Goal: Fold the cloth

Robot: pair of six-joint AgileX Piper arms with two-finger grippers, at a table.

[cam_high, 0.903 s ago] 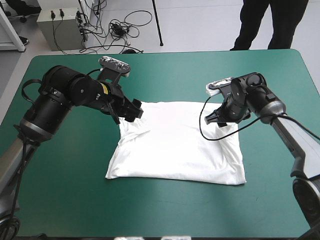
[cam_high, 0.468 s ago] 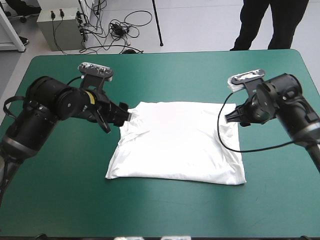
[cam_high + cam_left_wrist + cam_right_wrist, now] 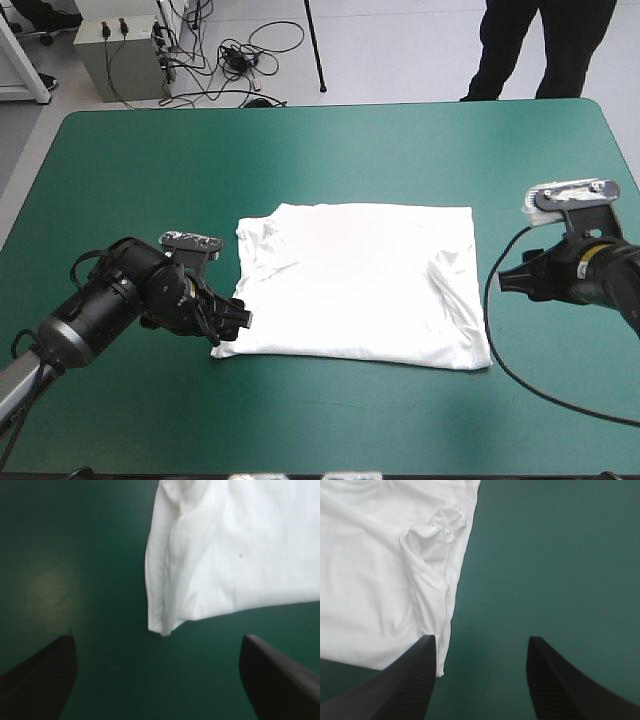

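Note:
The white T-shirt (image 3: 355, 285) lies on the table's middle as a flat folded rectangle, slightly rumpled along both side edges. My left gripper (image 3: 236, 322) sits low beside its near-left corner, fingers open. In the left wrist view that corner of the T-shirt (image 3: 220, 555) points toward the gap of the open left gripper (image 3: 157, 645), a little ahead of it and not touched. My right gripper (image 3: 503, 283) hovers open just off the shirt's right edge. In the right wrist view, the right gripper (image 3: 481, 641) is over bare cover, and the T-shirt (image 3: 375, 580) lies beside one finger.
The teal-green cover (image 3: 330, 150) shows on every side of the shirt. The left arm (image 3: 95, 315) stretches over the near-left part of the table, and the right arm (image 3: 600, 270) is by the table's right edge.
Both grippers have left the shirt's far corners and drawn back toward the near side. The left now sits by the near-left corner, the right off the right edge. The shirt lies as before.

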